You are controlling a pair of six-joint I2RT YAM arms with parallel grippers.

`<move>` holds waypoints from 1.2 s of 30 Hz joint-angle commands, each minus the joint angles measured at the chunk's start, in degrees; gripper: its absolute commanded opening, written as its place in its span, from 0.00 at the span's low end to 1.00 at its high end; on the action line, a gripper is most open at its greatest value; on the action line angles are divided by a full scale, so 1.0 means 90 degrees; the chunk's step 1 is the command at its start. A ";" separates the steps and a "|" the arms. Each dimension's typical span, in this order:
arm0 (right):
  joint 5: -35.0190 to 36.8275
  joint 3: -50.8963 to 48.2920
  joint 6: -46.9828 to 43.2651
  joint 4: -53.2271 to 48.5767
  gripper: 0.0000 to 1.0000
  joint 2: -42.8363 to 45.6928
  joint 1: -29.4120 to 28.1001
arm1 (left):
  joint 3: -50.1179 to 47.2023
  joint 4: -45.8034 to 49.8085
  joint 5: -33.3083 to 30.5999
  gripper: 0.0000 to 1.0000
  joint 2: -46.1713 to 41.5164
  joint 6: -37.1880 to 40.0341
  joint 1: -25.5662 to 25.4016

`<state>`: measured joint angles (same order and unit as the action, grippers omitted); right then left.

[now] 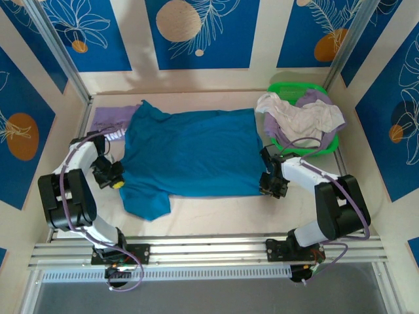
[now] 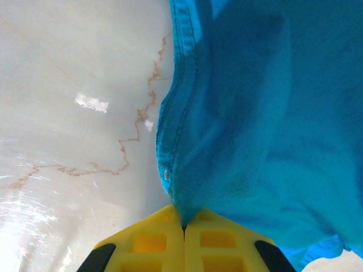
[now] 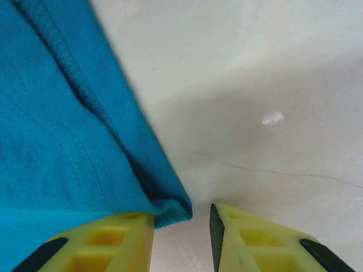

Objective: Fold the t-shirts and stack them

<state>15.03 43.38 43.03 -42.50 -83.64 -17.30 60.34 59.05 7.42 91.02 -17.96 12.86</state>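
Note:
The teal-blue t-shirt (image 1: 190, 154) lies spread flat across the middle of the table. My left gripper (image 1: 116, 183) is at its near left side, and in the left wrist view the yellow jaws (image 2: 183, 218) are shut on a pinch of the shirt's hemmed edge (image 2: 266, 113). My right gripper (image 1: 270, 188) is at the shirt's near right corner. In the right wrist view it (image 3: 181, 212) stands open; the shirt's corner (image 3: 51, 141) rests over the left finger (image 3: 113, 238) and nothing is clamped. A lavender t-shirt (image 1: 108, 119) lies partly under the teal one at the far left.
A green plastic basket (image 1: 298, 88) stands at the far right, holding a crumpled white tee (image 1: 304, 114) and a lilac one (image 1: 314, 98). Bare table (image 1: 216, 212) runs along the near edge in front of the shirt. Patterned walls close in on three sides.

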 commanded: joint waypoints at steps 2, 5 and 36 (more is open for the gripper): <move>-0.0005 -0.0036 0.0102 0.0065 0.33 -0.0174 -0.0070 | 0.0100 0.0329 0.0055 0.00 0.0093 0.0204 0.0094; -0.0011 0.0006 0.0058 0.0142 0.32 -0.0090 -0.0100 | 0.0145 0.0333 0.0006 0.00 0.0083 0.0242 0.0094; -0.0674 -0.0494 0.0657 -0.0993 0.00 0.1452 -0.0591 | -0.0157 0.0935 0.0388 0.00 -0.0541 0.0306 0.0106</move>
<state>10.85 40.45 46.04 -47.00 -73.10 -21.43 60.16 63.64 9.43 88.47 -15.92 13.02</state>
